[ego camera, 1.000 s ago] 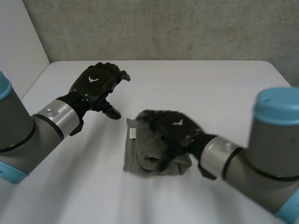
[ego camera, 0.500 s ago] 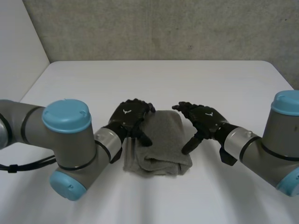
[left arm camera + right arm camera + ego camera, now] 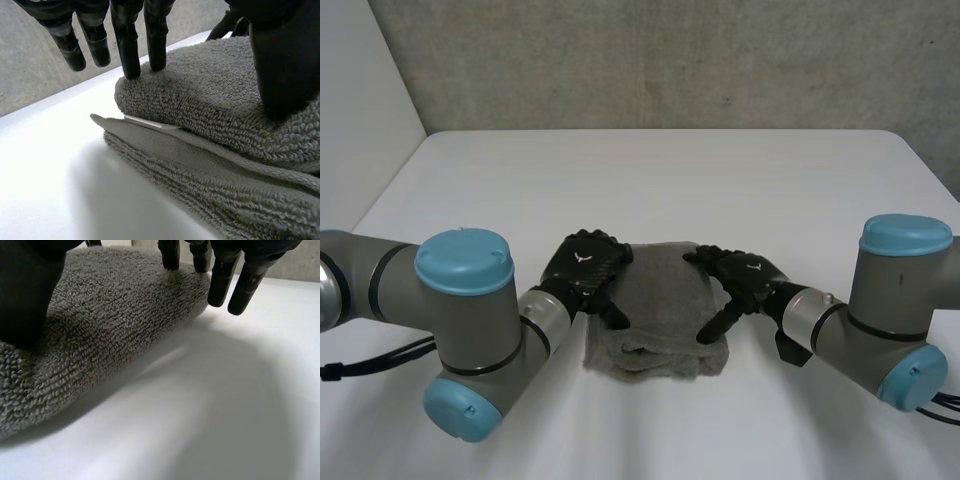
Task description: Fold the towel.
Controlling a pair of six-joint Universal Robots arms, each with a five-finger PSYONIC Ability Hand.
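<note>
White table, grey wall behind; left hand and right hand rest straight-fingered on the towel.

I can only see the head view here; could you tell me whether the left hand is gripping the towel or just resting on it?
Observer: Just resting. In the left wrist view the left hand has straight fingers, and some fingertips and the thumb press on the top layer of the towel.
Operator: Thank you. And the right hand?
Observer: The right hand is open too: its thumb lies on the towel, and its straight fingers are at the towel's rounded edge, some of them over the table.
Operator: Are the layers tidy on the left side?
Observer: Mostly, though a white label sticks out between the upper fold and the layers below.
</note>
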